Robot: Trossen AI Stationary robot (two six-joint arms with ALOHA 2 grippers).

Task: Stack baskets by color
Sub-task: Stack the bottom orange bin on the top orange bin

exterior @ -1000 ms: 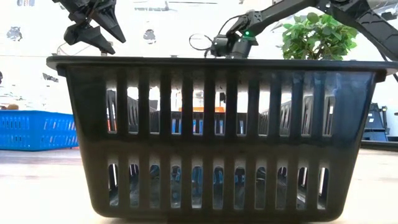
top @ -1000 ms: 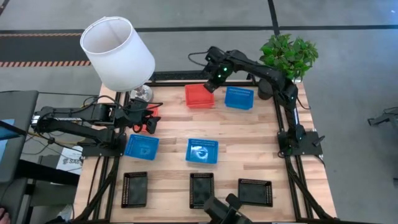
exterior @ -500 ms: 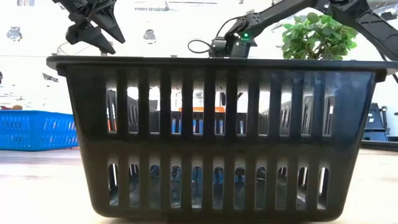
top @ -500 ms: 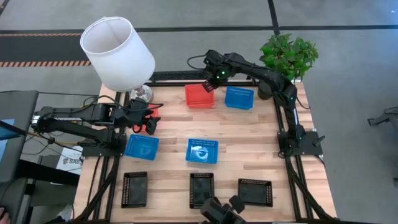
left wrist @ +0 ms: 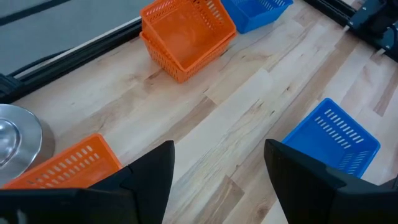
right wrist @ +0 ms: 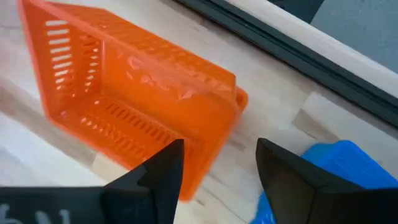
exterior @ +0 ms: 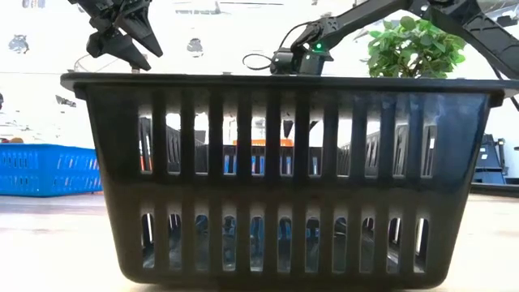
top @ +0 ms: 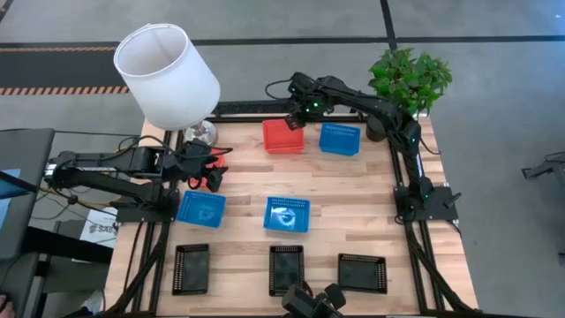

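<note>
Right gripper [top: 295,121] fingers spread wide, empty, over stacked red-orange plastic mesh baskets [top: 282,137] at tabletop [top: 353,203] rear. Left gripper [top: 212,168] fingers wide, empty.

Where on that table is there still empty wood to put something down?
The widest bare strip runs across the middle, between the red-orange stack and far blue basket and the two near blue baskets. The wood right of the centre blue one is also bare. It is crowded at the left edge by the lamp and along the row of black baskets.

Overhead and both wrist views share the red-orange stack [top: 282,137]; low view seems basket-blocked.
</note>
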